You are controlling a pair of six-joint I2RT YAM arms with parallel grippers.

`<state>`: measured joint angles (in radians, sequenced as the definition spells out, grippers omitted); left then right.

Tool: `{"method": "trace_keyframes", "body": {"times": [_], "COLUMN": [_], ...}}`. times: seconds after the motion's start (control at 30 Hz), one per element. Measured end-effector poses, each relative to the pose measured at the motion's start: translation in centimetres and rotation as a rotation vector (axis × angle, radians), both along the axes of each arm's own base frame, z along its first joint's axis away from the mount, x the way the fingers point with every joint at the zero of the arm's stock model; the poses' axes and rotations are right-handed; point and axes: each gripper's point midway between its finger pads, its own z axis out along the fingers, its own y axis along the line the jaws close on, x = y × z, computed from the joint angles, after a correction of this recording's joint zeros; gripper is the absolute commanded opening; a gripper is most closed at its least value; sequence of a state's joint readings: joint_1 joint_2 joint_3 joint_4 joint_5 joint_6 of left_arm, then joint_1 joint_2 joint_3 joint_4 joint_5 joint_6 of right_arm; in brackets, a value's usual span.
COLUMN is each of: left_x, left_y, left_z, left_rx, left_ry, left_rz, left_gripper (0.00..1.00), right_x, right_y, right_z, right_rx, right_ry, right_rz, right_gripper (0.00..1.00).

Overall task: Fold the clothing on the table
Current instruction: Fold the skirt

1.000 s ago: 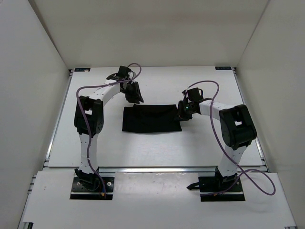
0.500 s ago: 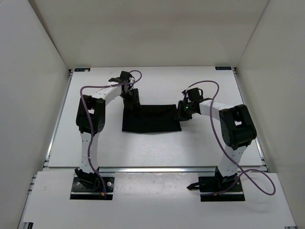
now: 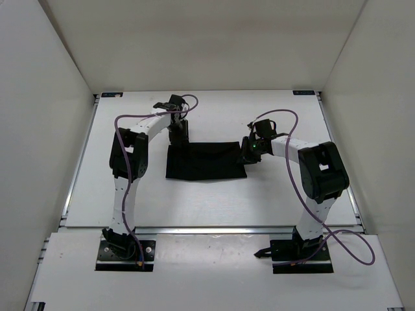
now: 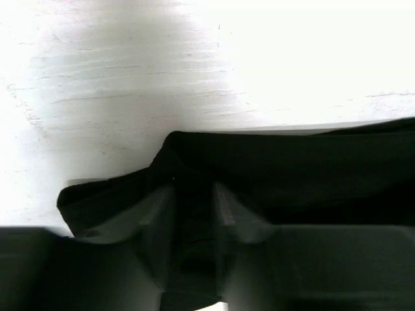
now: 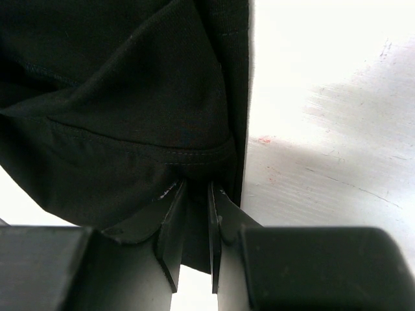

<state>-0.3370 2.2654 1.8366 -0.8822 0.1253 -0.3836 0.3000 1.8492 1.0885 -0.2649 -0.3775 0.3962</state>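
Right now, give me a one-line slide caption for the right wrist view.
Right gripper pinched shut on a hemmed fold of the black clothing, white table alongside.

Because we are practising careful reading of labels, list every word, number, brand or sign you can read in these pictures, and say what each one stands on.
No text here can be read.
left corner tag, a small dark strip at the far edge of the table: too small to read.
right corner tag, its match on the other far corner: too small to read.
clothing: plain black, no print or label shows.
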Motion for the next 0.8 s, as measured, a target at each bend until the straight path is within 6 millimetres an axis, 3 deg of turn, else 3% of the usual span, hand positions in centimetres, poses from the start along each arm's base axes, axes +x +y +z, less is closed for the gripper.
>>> {"method": "trace_keyframes", "body": {"times": [0.03, 0.07, 0.13, 0.47, 0.63, 0.8], "left_x": [0.0, -0.1, -0.3, -0.2, 0.1, -1.3], "left_y": [-0.1, -0.2, -0.4, -0.8, -1.0, 0.3], "left_z": [0.1, 0.1, 0.1, 0.7, 3.9, 6.0], "left_rx": [0.012, 0.019, 0.035, 0.014, -0.061, -0.15], "left_ry": [-0.004, -0.007, -0.009, -0.024, -0.079, -0.112], "left_rz": [-0.007, -0.014, -0.032, -0.052, -0.04, 0.002], "left_gripper": [0.25, 0.21, 0.0, 0.0, 0.0, 0.0], "right_x": [0.0, 0.0, 0.0, 0.1, 0.2, 0.3], "right_y": [0.0, 0.0, 0.0, 0.2, 0.4, 0.5], "right_z": [0.0, 0.0, 0.0, -0.1, -0.1, -0.1], "right_rx": [0.0, 0.0, 0.0, 0.009, 0.02, 0.028], "right_ry": [0.0, 0.0, 0.0, -0.001, -0.005, -0.008], "right_rz": [0.0, 0.0, 0.0, 0.002, 0.006, 0.009], "right_gripper": [0.16, 0.17, 0.17, 0.16, 0.17, 0.16]}}
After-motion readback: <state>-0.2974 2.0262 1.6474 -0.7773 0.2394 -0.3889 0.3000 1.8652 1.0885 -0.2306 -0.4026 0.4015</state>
